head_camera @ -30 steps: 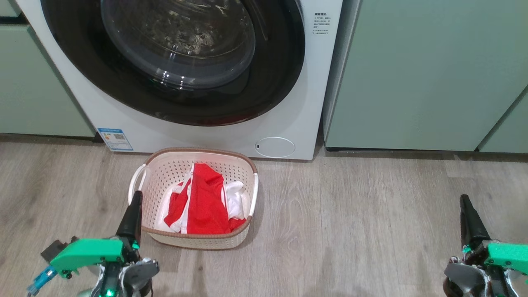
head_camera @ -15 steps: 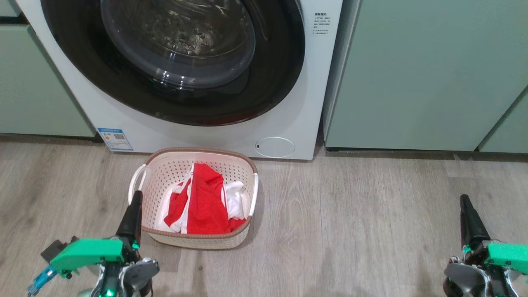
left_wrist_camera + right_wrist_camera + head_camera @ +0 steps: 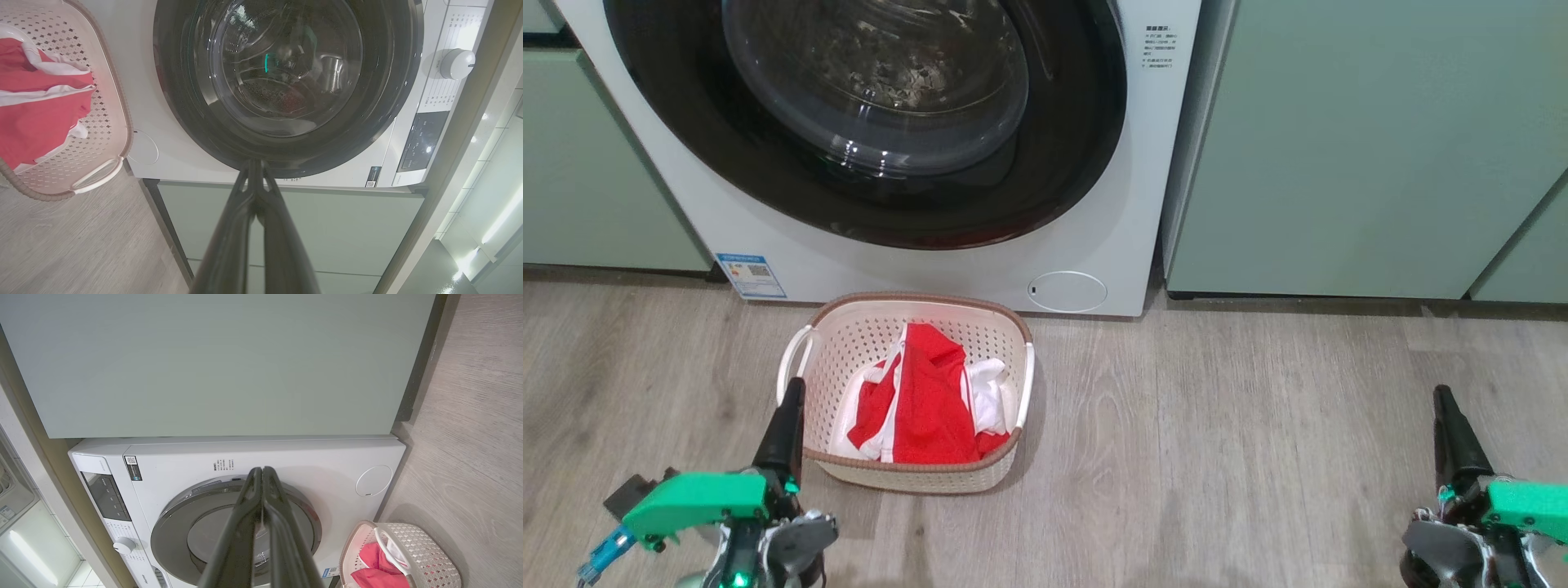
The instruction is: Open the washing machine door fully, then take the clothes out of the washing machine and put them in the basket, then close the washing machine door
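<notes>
On floor before washing machine [image 3: 931, 273], basket [image 3: 866, 343] held clothes [image 3: 927, 404]; washing machine door [image 3: 1054, 180] sat shut against front. Nothing shifted over last second: left pincer [image 3: 792, 390] and right pincer [image 3: 1442, 394] stayed clenched, empty, well apart. Task looked finished. Grey wood-plank floor [image 3: 1217, 449]; pale green cabinets [image 3: 1339, 147] flanked machine.

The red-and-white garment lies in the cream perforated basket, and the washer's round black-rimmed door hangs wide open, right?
No: the round black-rimmed glass door is shut against the white front-loading washing machine, as the head view shows. The red-and-white garment does lie in the cream perforated plastic basket.
</notes>
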Controlling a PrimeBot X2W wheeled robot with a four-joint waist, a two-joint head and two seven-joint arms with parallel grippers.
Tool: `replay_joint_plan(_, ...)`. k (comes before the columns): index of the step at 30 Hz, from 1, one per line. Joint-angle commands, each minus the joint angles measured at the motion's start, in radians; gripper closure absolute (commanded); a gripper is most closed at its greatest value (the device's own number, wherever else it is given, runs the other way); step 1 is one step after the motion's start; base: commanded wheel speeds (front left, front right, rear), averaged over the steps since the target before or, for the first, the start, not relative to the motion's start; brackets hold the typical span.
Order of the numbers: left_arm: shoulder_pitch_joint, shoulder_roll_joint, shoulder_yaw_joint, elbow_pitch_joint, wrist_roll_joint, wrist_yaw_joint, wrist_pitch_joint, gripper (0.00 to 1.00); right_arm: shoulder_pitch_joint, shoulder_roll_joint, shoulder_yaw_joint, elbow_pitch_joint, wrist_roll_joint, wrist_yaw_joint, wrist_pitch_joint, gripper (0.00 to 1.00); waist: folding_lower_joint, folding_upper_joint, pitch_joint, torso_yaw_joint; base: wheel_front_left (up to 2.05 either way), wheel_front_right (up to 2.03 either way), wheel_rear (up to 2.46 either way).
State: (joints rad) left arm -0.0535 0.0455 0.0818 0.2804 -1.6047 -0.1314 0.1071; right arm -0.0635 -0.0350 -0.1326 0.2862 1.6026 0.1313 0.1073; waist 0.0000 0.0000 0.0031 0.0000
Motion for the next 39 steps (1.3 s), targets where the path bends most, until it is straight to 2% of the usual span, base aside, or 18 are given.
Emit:
replay_joint_plan(1,-0.054,0.005,0.032,-0.035,-0.004,0.001,0.006,1.0,-0.044,-0.015,0.019,-0.041,0.006,-0.001,0.006,1.0,0.0,0.0,0.0,0.0,0.0,0.0,0.0)
replay_joint_plan(39,-0.054,0.005,0.032,-0.035,-0.004,0.001,0.006,1.0,-0.044,-0.015,0.019,-0.041,0.006,-0.001,0.006,1.0,0.0,0.0,0.0,0.0,0.0,0.0,0.0)
